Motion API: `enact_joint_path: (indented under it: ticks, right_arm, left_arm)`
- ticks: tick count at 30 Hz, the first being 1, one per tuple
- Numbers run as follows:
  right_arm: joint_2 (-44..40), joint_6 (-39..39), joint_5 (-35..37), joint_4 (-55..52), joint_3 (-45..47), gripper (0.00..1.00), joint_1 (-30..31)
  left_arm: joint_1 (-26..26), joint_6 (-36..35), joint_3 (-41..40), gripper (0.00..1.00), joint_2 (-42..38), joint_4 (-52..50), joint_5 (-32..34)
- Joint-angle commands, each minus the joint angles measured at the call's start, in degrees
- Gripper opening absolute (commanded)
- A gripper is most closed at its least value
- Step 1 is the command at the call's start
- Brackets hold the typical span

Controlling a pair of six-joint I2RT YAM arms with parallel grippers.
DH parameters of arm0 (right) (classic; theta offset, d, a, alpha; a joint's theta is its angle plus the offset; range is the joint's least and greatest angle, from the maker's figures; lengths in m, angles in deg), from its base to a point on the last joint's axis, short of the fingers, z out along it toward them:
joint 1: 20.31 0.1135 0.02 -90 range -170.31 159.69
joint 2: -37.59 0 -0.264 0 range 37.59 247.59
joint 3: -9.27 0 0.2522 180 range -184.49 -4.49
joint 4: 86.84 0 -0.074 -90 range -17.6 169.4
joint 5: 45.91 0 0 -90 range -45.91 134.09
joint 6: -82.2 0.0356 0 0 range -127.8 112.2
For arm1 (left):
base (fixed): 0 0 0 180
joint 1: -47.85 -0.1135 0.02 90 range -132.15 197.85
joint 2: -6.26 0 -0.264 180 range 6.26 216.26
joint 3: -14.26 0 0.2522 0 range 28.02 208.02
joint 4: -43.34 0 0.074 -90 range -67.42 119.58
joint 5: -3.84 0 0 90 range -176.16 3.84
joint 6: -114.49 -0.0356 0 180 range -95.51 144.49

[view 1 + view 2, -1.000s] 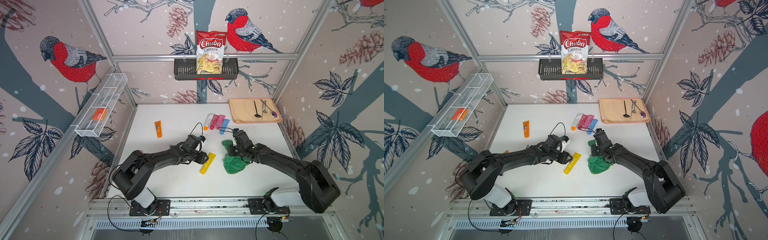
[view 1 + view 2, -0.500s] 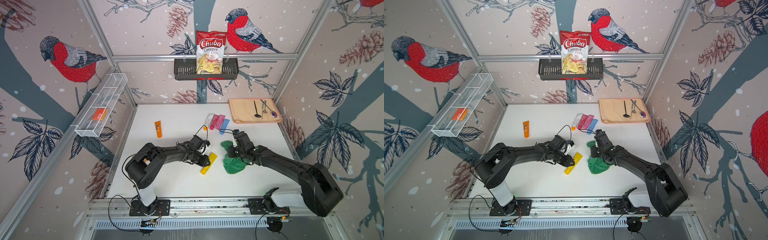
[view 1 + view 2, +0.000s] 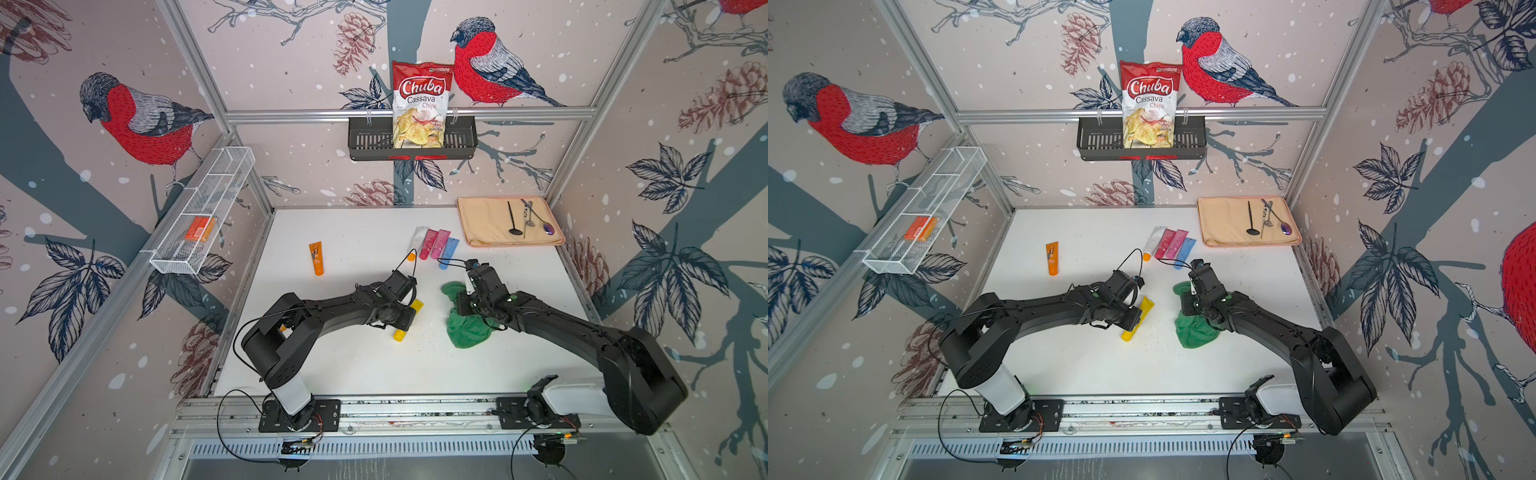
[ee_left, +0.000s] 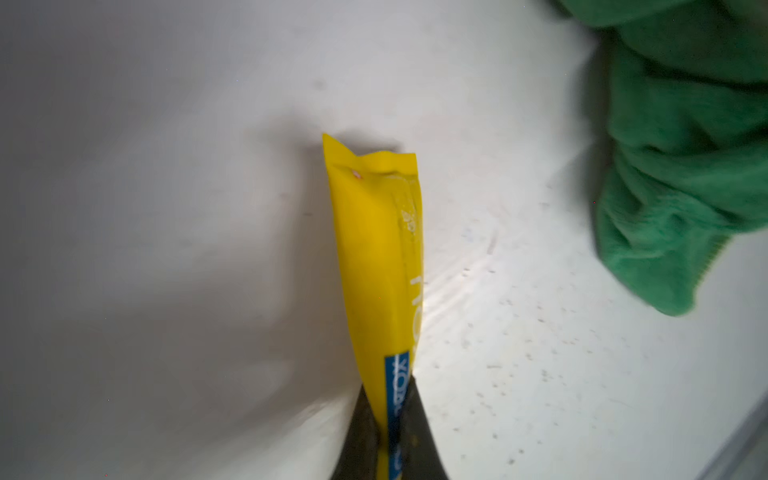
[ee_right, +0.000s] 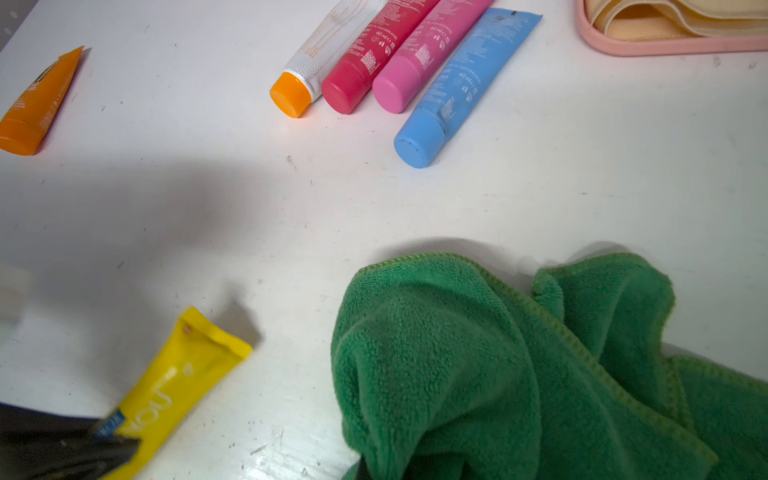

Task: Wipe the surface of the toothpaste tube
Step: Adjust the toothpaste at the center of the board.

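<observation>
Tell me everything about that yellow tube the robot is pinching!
The yellow tube looks like soft shiny plastic, with a flat crimped end, white letters, a blue band and a yellow cap. Dark flecks dot the table beside it. The left gripper is shut on it by the blue band, just above or on the white table. The green cloth lies beside it, apart.

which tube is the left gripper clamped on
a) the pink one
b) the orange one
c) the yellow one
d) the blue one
c: in the left wrist view, the left gripper has its jaws shut on the yellow tube, which sticks out from between them over the white table.
</observation>
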Motion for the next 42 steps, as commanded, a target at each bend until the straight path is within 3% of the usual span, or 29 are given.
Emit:
enact_joint_path:
  ticks: [1, 6, 12, 15, 19, 28, 34, 42]
  right_arm:
    - [-0.46, -0.35, -0.38, 0.85, 0.14, 0.0, 0.21]
    - [-0.77, -0.32, -0.23, 0.84, 0.3, 0.0, 0.3]
    - [-0.37, -0.41, -0.19, 0.99, 0.27, 0.0, 0.36]
    - [-0.33, -0.41, -0.18, 1.05, 0.24, 0.0, 0.34]
    - [-0.03, -0.38, -0.23, 1.04, 0.24, 0.0, 0.39]
    - [0.5, -0.42, -0.23, 1.18, 0.15, 0.0, 0.57]
    - [0.77, -0.43, -0.24, 1.18, 0.05, 0.0, 0.57]
    - [0.82, -0.8, -1.77, 1.88, -0.28, 0.0, 1.2]
  left_arm:
    - [2.15, 1.15, 1.88, 0.0, -1.35, -10.83, 24.25]
    - [3.68, 4.43, 3.06, 0.0, 2.31, -14.06, 41.69]
    - [7.88, 8.44, 6.85, 0.0, 12.37, -17.55, 47.66]
    - [9.56, 9.05, 8.03, 0.0, 14.35, -16.37, 45.72]
    - [11.38, 9.38, 8.78, 0.12, 14.55, -14.8, 41.31]
    - [12.17, 7.63, 3.15, 0.49, 5.18, -3.61, 24.44]
    - [11.89, 6.65, 1.88, 0.51, -6.2, 0.96, 19.98]
    - [8.54, 9.94, -9.38, 0.51, -17.52, 6.37, 18.39]
